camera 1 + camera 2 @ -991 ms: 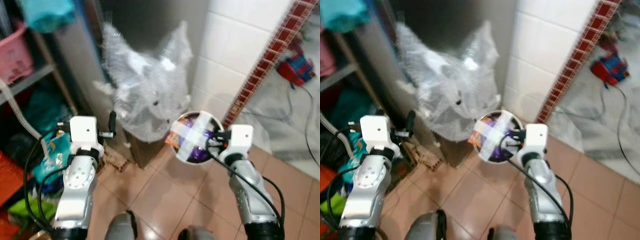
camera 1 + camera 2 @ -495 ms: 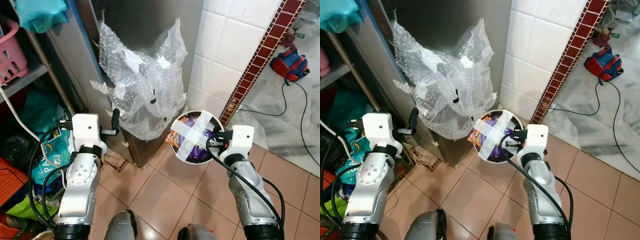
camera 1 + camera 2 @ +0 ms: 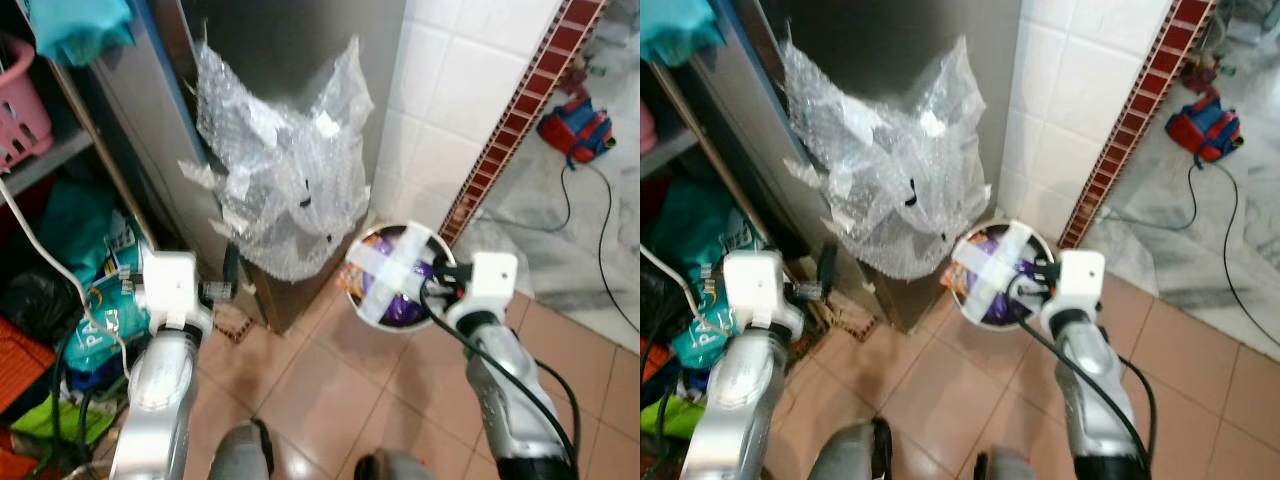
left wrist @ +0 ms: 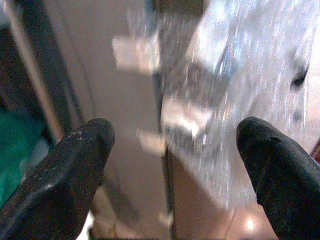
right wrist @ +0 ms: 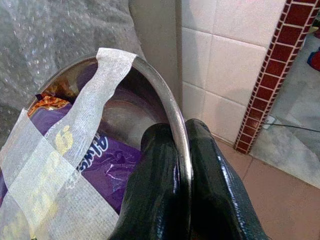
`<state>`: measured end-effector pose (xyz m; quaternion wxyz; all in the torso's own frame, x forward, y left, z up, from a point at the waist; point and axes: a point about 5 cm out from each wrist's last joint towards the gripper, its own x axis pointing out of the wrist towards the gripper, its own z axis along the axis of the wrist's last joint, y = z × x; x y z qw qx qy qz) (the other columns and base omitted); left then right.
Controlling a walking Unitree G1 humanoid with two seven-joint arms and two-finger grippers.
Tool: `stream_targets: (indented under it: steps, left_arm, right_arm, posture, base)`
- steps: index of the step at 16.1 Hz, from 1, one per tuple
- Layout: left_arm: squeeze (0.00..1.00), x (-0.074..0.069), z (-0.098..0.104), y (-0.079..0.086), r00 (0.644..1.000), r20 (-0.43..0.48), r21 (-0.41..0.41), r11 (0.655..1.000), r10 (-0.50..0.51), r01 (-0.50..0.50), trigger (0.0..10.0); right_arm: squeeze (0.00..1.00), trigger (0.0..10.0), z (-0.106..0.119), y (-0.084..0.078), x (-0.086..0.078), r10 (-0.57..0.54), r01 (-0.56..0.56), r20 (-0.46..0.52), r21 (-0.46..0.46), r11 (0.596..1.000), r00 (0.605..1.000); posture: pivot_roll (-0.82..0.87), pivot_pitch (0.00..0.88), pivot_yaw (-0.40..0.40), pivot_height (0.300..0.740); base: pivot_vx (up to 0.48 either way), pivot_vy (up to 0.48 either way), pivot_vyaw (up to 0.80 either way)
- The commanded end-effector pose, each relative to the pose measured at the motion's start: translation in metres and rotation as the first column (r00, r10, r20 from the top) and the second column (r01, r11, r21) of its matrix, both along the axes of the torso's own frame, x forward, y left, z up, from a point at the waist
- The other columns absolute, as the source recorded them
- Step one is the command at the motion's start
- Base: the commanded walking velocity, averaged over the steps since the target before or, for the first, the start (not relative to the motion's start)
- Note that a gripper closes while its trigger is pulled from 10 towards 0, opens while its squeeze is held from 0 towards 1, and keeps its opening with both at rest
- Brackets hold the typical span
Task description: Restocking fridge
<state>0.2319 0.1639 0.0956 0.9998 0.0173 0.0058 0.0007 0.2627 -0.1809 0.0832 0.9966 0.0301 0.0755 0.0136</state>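
Note:
My right gripper [image 3: 440, 280] is shut on the rim of a round metal bowl [image 3: 392, 277]. I hold it at waist height, just right of the bubble wrap. The bowl [image 5: 165, 95] holds purple snack packets [image 5: 95, 155] under two crossed strips of white tape [image 5: 75, 130]. The right gripper [image 5: 181, 131] pinches the rim between its fingers. My left gripper [image 3: 228, 275] is open with nothing in it. It points at the grey fridge side [image 3: 290, 40], which is draped in crumpled bubble wrap [image 3: 280, 170]. In the left wrist view the left gripper [image 4: 175, 145] faces that taped wrap.
A shelf at the left carries a pink basket [image 3: 25, 110], with coloured bags [image 3: 105, 320] piled below it. A white tiled wall [image 3: 450, 90] with a red brick strip [image 3: 520, 120] stands at the right. Beyond it lie a blue-red bag [image 3: 575, 125] and a cable [image 3: 600, 260] on the floor. The lower part of the fridge is under the wrap.
The whole picture has shifted a little and blurred, so the camera moved. My left arm sits lower in the picture. The bowl stays in my right gripper.

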Motion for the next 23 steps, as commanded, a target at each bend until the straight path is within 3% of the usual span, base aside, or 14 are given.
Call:
stream_targets:
  steps: [1,5,8,11,17,19,23]
  left_arm:
    - [0.00,-0.008,0.000,0.000,1.000,-0.010,0.009,1.000,-0.016,0.016,10.0]
    - [0.00,-0.011,0.000,0.003,1.000,-0.016,-0.007,1.000,0.025,-0.026,10.0]
    - [0.00,-0.013,0.000,0.004,1.000,-0.024,-0.006,1.000,-0.004,0.003,10.0]
    - [0.00,-0.003,0.008,0.012,1.000,-0.003,0.019,1.000,0.015,-0.015,10.0]
    - [0.00,-0.004,0.004,0.006,1.000,-0.021,0.011,1.000,0.009,-0.009,10.0]
    - [0.00,0.003,0.008,0.009,1.000,0.000,0.011,1.000,0.019,-0.019,10.0]
    - [0.00,0.033,0.032,0.026,0.994,0.083,0.032,0.997,0.066,-0.069,10.0]
  right_arm:
    - [0.00,10.0,0.003,-0.001,-0.003,0.001,-0.001,0.010,0.005,1.000,1.000]
    - [0.00,10.0,0.002,0.009,-0.003,0.040,-0.040,0.007,-0.013,0.999,0.999]
    - [0.00,10.0,0.003,0.006,-0.008,0.033,-0.033,0.006,-0.037,0.999,0.999]
    - [0.00,10.0,0.007,0.009,-0.004,0.048,-0.047,0.022,-0.058,0.997,0.999]
    - [0.00,10.0,0.008,0.006,0.003,0.054,-0.052,0.030,-0.073,0.996,0.998]
    - [0.00,10.0,0.006,0.007,0.007,0.051,-0.049,0.031,-0.071,0.996,0.998]
    - [0.00,10.0,0.013,0.008,0.016,0.049,-0.045,0.061,-0.073,0.996,0.997]
  posture:
    - [0.03,0.120,-0.010,0.740]
    - [0.02,0.121,-0.022,0.740]
    - [0.02,0.134,-0.026,0.740]
    - [0.01,0.145,-0.010,0.740]
    - [0.01,0.128,-0.011,0.740]
    - [0.02,0.122,-0.007,0.740]
    - [0.02,0.124,-0.008,0.740]
  base:
    - [0.000,0.000,0.00]
    - [0.122,0.000,-0.42]
    - [0.000,0.080,-0.50]
    - [0.000,0.160,0.00]
    - [0.000,0.000,0.00]
    - [0.000,0.000,0.00]
    - [0.000,0.000,0.00]
